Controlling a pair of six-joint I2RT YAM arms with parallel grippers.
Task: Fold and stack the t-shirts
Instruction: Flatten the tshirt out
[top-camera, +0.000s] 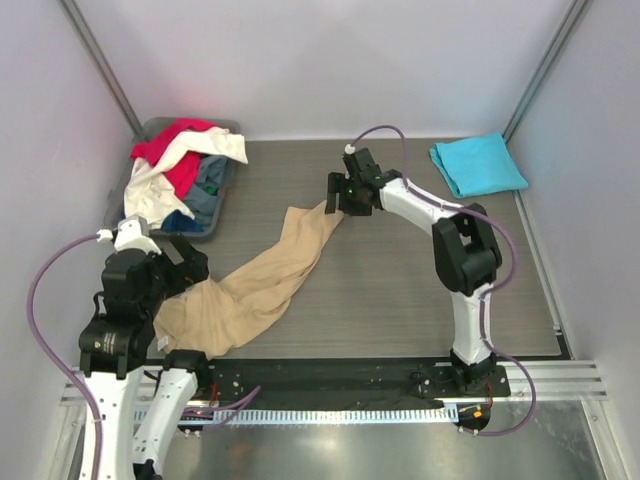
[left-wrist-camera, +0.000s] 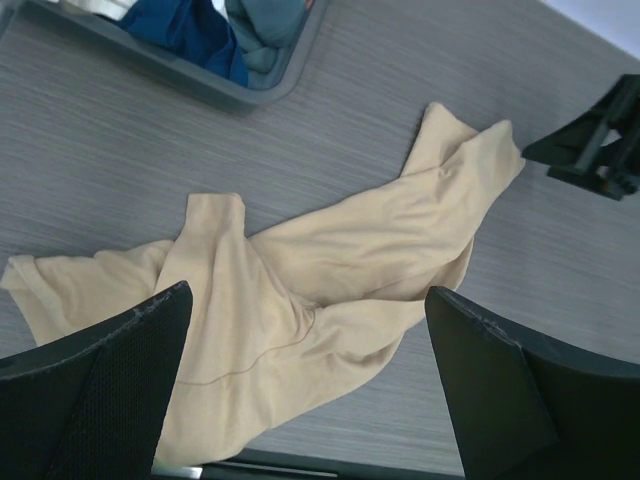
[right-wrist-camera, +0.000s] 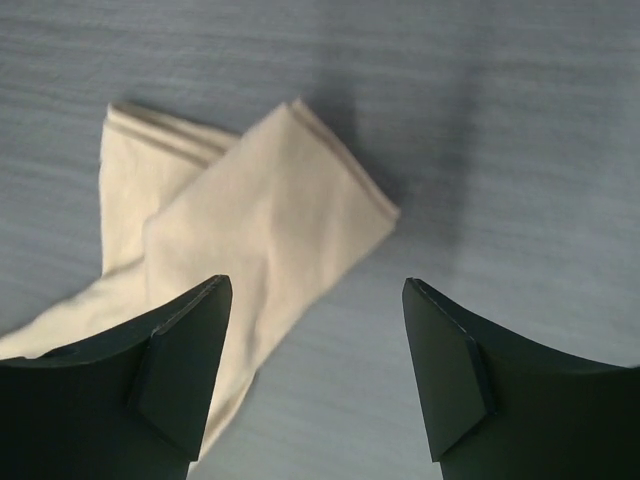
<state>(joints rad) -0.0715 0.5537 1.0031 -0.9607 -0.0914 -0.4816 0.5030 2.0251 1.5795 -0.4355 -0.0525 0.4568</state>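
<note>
Overhead, I see the tan t-shirt (top-camera: 260, 285) strung out diagonally across the table (top-camera: 400, 290), bunched at its near end beside the left arm and tapering to a narrow end at the right gripper (top-camera: 336, 200). Only this view gives me the turquoise t-shirt (top-camera: 478, 163), folded flat at the far right corner, well apart from everything else.

From the right wrist I get what the top camera hides: the right gripper (right-wrist-camera: 316, 283) stands partly open above the shirt's doubled-over end (right-wrist-camera: 260, 220), one finger over the cloth and the other over bare table. The cloth lies flat, and nothing is pinched.

From the left wrist, the left gripper (left-wrist-camera: 308, 292) is spread as wide as it goes, with the crumpled tan cloth (left-wrist-camera: 330, 270) beneath it and nothing in its grasp. That camera also catches the right gripper (left-wrist-camera: 590, 150) at the shirt's far tip.

At the far left sits the grey bin (top-camera: 222, 205). A red t-shirt (top-camera: 180, 150) and a white t-shirt (top-camera: 160, 180) are heaped in it and spill over its rim, with a dark blue t-shirt (top-camera: 205, 185) underneath. The left wrist view shows one corner of the bin (left-wrist-camera: 250, 90), with blue cloth (left-wrist-camera: 185, 30) inside.
</note>
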